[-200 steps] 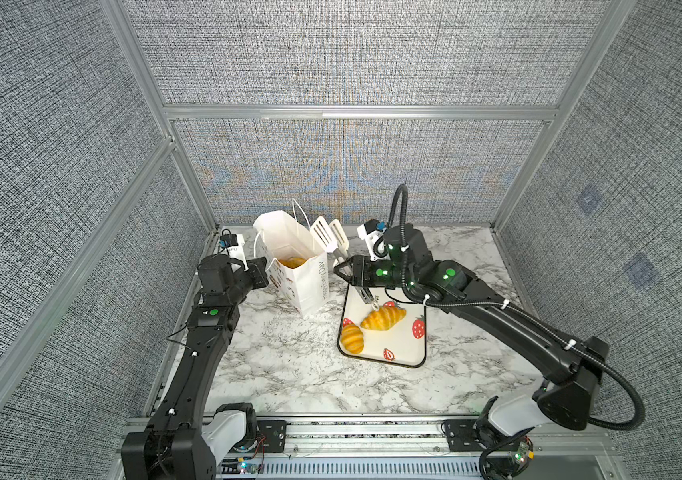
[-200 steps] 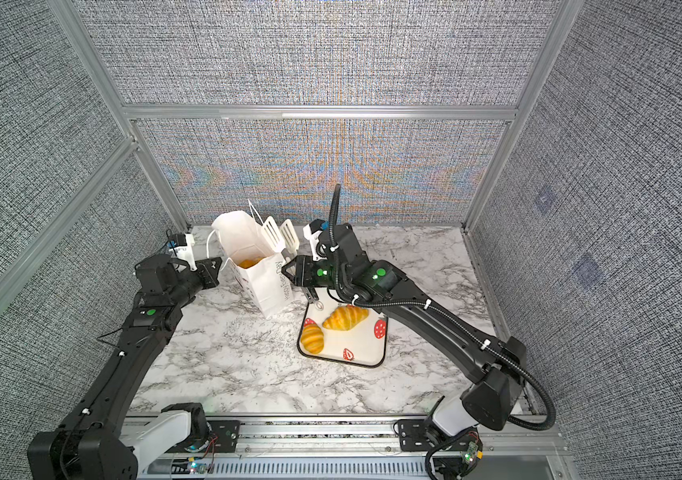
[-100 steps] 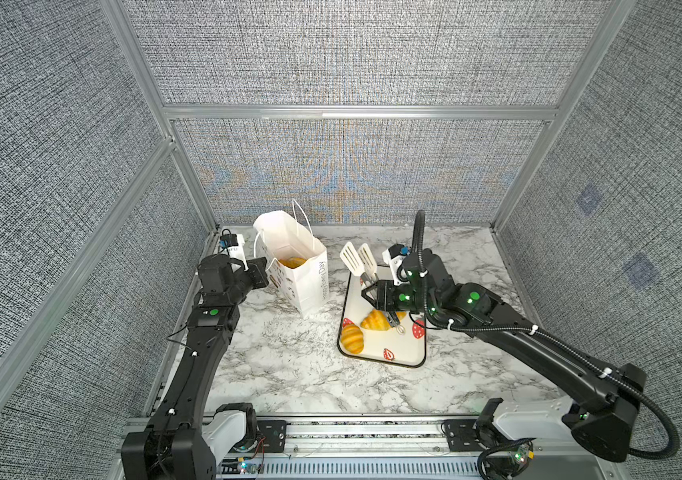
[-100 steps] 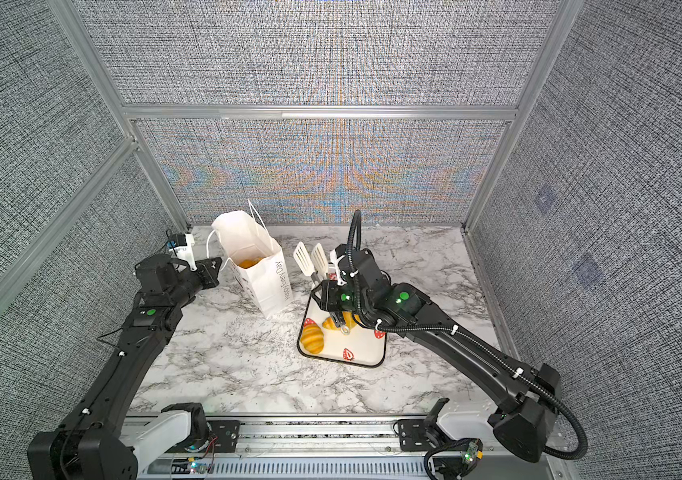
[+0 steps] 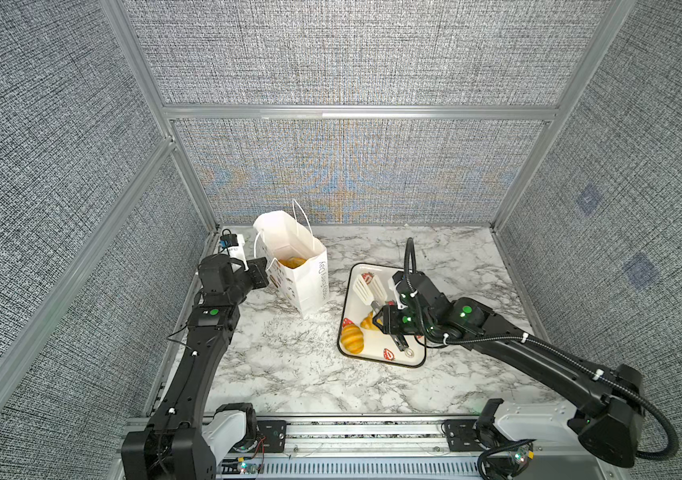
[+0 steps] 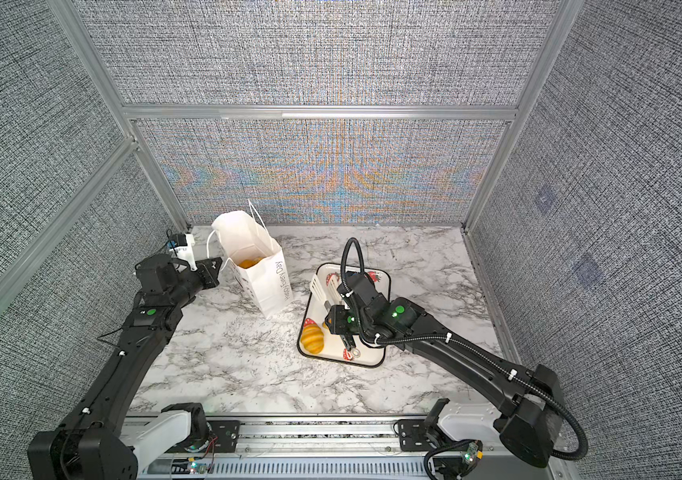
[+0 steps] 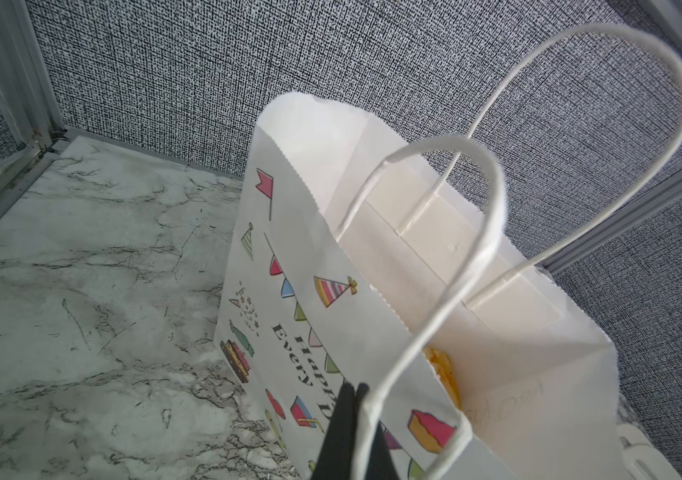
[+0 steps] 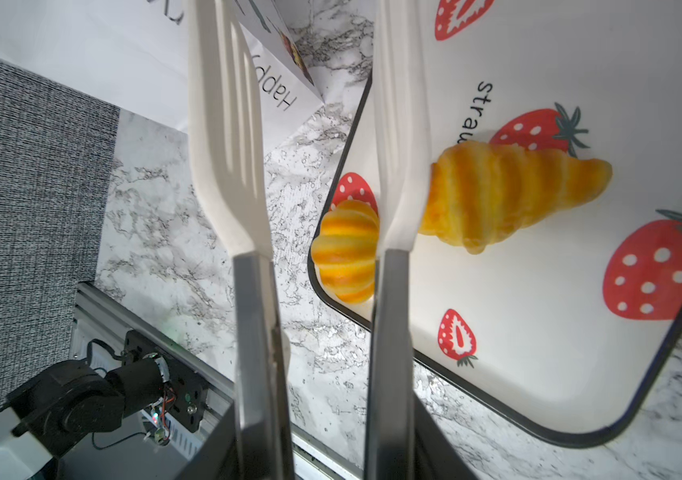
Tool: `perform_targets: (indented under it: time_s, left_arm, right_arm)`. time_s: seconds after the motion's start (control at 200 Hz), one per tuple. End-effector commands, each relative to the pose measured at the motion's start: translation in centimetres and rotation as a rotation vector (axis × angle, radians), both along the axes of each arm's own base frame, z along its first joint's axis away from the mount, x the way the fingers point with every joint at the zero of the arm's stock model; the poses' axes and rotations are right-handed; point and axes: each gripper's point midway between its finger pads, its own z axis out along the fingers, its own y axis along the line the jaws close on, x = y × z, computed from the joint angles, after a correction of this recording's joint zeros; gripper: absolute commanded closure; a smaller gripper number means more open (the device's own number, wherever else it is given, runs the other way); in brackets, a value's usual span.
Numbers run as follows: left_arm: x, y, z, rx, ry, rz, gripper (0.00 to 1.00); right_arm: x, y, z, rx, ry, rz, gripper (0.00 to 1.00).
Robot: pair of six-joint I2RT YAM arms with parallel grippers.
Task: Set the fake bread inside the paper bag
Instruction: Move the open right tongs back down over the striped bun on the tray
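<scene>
Risk: glossy croissant (image 8: 509, 195) may slip if the tongs (image 5: 366, 289) pinch it off-centre; right gripper (image 5: 388, 322) grasps tongs over tray (image 5: 414, 359), mid-right, w/ 2 fake bread (image 5: 352, 338) pcs, left gripper (image 7: 349, 419) clenched on paper bag (image 5: 304, 286), far left

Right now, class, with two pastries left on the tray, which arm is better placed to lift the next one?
Right. The right gripper holds the tongs open over the tray, close to the croissant. The left gripper is shut on the paper bag, steadying it.
</scene>
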Motion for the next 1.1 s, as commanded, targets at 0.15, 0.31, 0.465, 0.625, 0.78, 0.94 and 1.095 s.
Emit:
perform_targets:
  time_s: [0.15, 0.31, 0.465, 0.625, 0.78, 0.94, 1.095]
  left_arm:
    - [0.0, -0.1, 0.1, 0.002, -0.002, -0.005, 1.00]
    - [0.0, 0.0, 0.2, 0.002, -0.003, -0.004, 1.00]
    - [0.0, 0.0, 0.2, 0.003, -0.004, -0.004, 1.00]
    - [0.0, 0.0, 0.1, 0.003, -0.002, -0.004, 1.00]
    - [0.0, 0.0, 0.1, 0.005, -0.002, -0.002, 1.00]
    - [0.0, 0.0, 0.1, 0.005, -0.002, -0.002, 1.00]
    - [0.0, 0.0, 0.0, 0.004, 0.000, -0.002, 1.00]
  right_arm:
    - [-1.7, 0.0, -3.0, -0.058, 0.077, 0.013, 0.51]
    - [-2.9, 0.7, -4.7, -0.089, 0.113, 0.046, 0.47]
    - [-3.6, 1.2, -5.8, -0.112, 0.136, 0.064, 0.45]
    - [-4.2, 1.9, -6.7, -0.120, 0.155, 0.086, 0.45]
    - [-4.7, 2.3, -7.4, -0.135, 0.170, 0.103, 0.45]
    - [-4.9, 2.5, -8.0, -0.148, 0.180, 0.112, 0.45]
    - [-5.1, 2.5, -8.5, -0.157, 0.190, 0.114, 0.45]
